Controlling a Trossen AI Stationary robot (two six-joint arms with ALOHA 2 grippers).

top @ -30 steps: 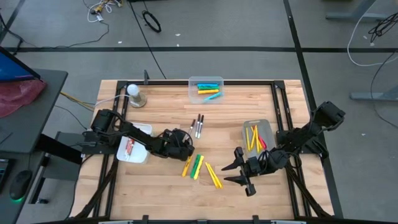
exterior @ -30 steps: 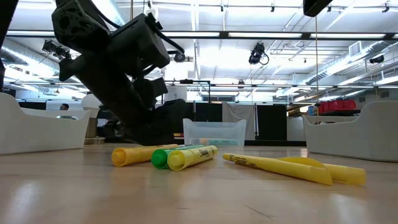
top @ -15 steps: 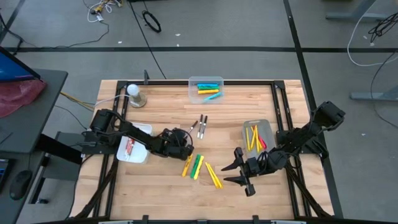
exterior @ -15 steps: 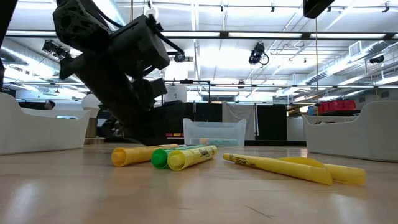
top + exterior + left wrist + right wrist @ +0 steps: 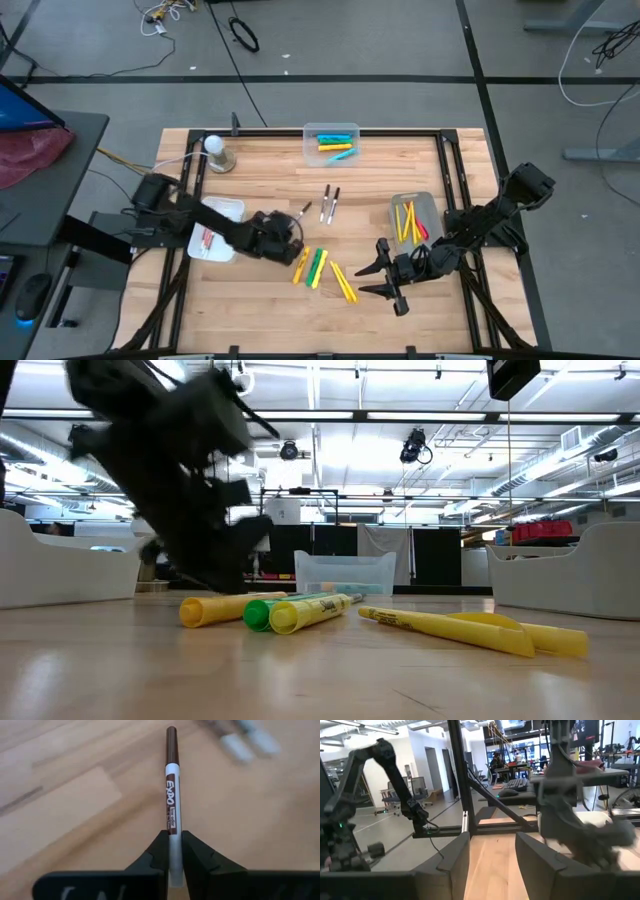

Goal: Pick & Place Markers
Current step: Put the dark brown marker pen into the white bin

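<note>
Nearest the front edge, low and right of centre in the high view, the right gripper (image 5: 385, 283) waits with its fingers spread and empty. Just left of it lie yellow and green markers (image 5: 318, 268) in a loose cluster. Further left, the left gripper (image 5: 293, 222) pinches a thin white marker (image 5: 171, 815) with a dark cap. Beyond, two more thin markers (image 5: 330, 201) lie mid-table. At the far edge, a clear bin (image 5: 331, 130) holds chunky ones.

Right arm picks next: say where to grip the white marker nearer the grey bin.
Grip the white marker mid-barrel from straight above, closing across its length. It lies flat and thin on the table, with only a narrow gap to its twin.
</note>
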